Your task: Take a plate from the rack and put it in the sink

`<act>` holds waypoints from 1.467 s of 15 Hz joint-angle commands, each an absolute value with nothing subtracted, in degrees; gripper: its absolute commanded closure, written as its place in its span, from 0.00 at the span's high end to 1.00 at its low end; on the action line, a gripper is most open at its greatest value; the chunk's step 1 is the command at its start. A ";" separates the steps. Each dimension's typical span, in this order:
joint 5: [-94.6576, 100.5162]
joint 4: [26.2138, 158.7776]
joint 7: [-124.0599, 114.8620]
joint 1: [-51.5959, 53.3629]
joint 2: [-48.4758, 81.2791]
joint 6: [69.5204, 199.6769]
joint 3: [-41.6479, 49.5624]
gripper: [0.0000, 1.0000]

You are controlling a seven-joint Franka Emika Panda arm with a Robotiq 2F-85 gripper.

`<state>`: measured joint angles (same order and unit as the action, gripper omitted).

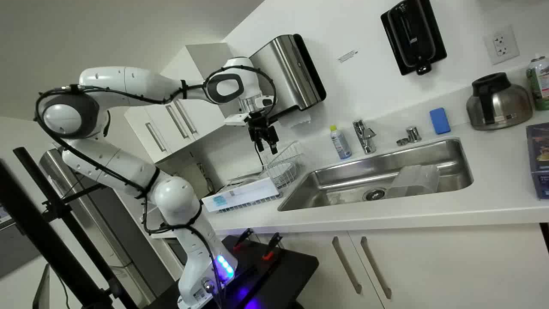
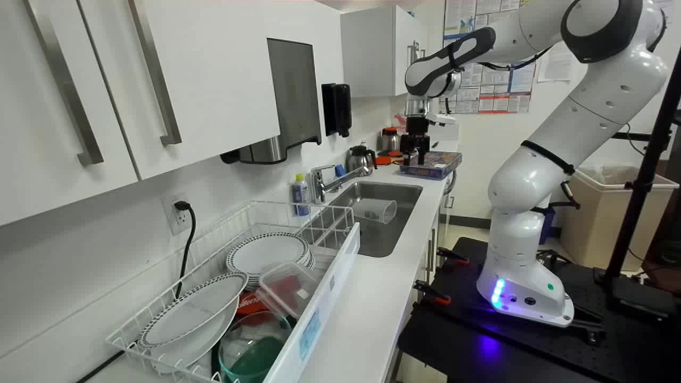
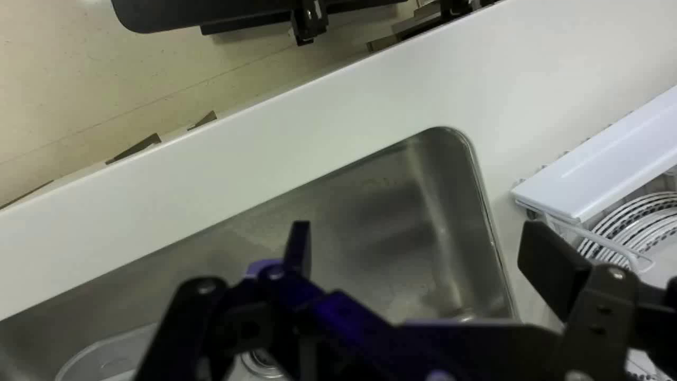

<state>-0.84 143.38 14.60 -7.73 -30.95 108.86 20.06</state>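
Observation:
The plates are white with a dark patterned rim. A flat stack of plates (image 2: 270,254) lies in the rack (image 2: 324,298), and larger dishes (image 2: 194,314) lean nearer the camera. The stack also shows at the right edge of the wrist view (image 3: 634,225), beside the rack's pale front panel (image 3: 608,159). The rack's front panel (image 1: 242,194) shows too in an exterior view. The steel sink (image 3: 359,206) lies below my gripper (image 3: 423,256). My gripper is open and empty, high above the sink's rack-side end. It shows in both exterior views (image 1: 266,143) (image 2: 414,154).
A clear plastic container (image 1: 414,180) lies in the sink near the drain. The chrome faucet (image 1: 364,136) and a yellow-capped bottle (image 1: 341,142) stand behind the sink. A steel dispenser (image 1: 287,71) hangs on the wall. The rack also holds a clear container (image 2: 290,287) and a glass bowl (image 2: 255,346).

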 commanded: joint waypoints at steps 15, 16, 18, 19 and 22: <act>-3.26 153.14 14.01 -4.76 -40.57 110.44 10.31 1.00; -5.02 155.16 13.57 -3.19 -42.49 111.54 8.61 1.00; -10.42 159.16 11.21 0.87 -46.16 114.72 4.56 1.00; -13.73 160.82 9.97 3.21 -47.65 116.74 2.58 1.00; -26.47 159.81 1.59 11.07 -46.27 124.02 -3.46 1.00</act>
<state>-18.38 159.95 8.30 5.23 -45.65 118.31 0.43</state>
